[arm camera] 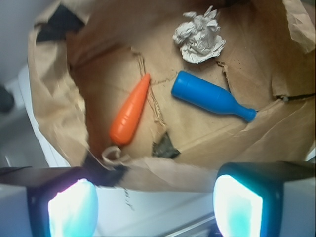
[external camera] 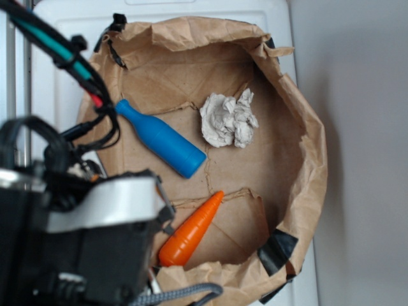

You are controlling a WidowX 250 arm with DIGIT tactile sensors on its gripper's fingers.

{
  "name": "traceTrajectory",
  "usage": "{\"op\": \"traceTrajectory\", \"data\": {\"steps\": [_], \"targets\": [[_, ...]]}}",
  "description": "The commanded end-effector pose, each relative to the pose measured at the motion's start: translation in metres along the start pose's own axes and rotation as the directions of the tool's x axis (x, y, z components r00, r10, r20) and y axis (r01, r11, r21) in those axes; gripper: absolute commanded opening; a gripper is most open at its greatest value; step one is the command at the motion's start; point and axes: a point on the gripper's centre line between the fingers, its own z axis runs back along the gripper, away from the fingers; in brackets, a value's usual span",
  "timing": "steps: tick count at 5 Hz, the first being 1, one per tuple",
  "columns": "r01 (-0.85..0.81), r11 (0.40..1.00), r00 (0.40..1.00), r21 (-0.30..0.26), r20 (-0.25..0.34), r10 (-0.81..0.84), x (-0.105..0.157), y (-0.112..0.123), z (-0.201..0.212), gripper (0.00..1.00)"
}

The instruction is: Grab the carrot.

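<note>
The orange carrot [external camera: 191, 229] lies on the floor of a brown paper-lined basin [external camera: 306, 127], near its front, tip pointing to the upper right. In the wrist view the carrot [arm camera: 130, 110] lies ahead of the gripper, tip pointing up. My gripper [arm camera: 155, 205] is open and empty, above the basin's near rim and short of the carrot. Its two pads [arm camera: 71, 210] glow pale cyan and stand wide apart. In the exterior view only the arm's black and silver body [external camera: 95, 236] shows at lower left, and the fingers are hidden.
A blue bottle-shaped toy [external camera: 162, 139] lies diagonally beyond the carrot, and shows in the wrist view [arm camera: 210, 96] to the carrot's right. A crumpled grey-white paper wad [external camera: 228, 119] sits at the back. The brown paper walls rise all round. Black tape [external camera: 277, 247] patches the rim.
</note>
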Motion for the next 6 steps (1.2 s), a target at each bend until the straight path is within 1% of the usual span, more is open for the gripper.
{"op": "traceTrajectory", "data": {"steps": [1,3,4,5,6], "targets": [[-0.048,0.999,0.999,-0.021,0.015,0.048,0.019,0.002,-0.005,1.0],[-0.048,0.999,0.999,-0.021,0.015,0.048,0.019,0.002,-0.005,1.0],[-0.067,0.997,0.998,-0.026,-0.013,0.067,0.02,0.012,0.0,1.0],[-0.093,0.995,0.996,-0.035,-0.021,0.092,0.026,0.016,-0.001,1.0],[-0.122,0.992,0.993,-0.027,-0.001,0.122,0.026,0.023,-0.006,1.0]]}}
